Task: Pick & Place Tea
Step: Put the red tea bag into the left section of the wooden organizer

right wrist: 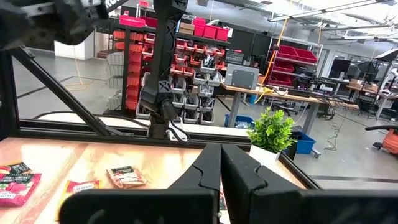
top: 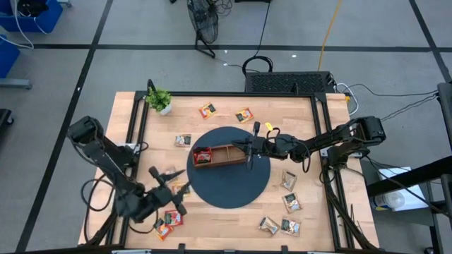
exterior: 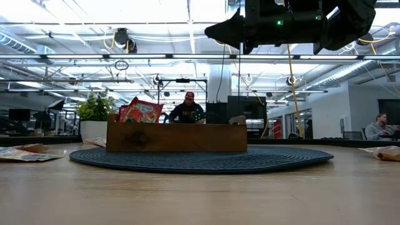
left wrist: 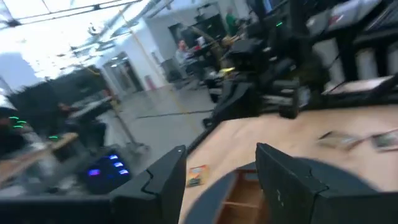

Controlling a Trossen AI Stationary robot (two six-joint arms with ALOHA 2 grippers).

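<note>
A round dark mat (top: 229, 185) held a wooden tray (top: 224, 154) with red tea packets (top: 203, 155) in one end. The right gripper (top: 248, 148) hovered above it, fingers together. The left gripper (top: 168, 185) waited nearby, fingers apart.

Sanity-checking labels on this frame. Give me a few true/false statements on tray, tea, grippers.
1. The tray sits on the round mat. True.
2. A red sachet is in the tray's end compartment. True.
3. The right gripper is wide open. False: its fingers are together.
4. The left gripper is over the tray. False: it is off the mat's edge, fingers apart.
5. The plant stands in a table corner. True.
</note>
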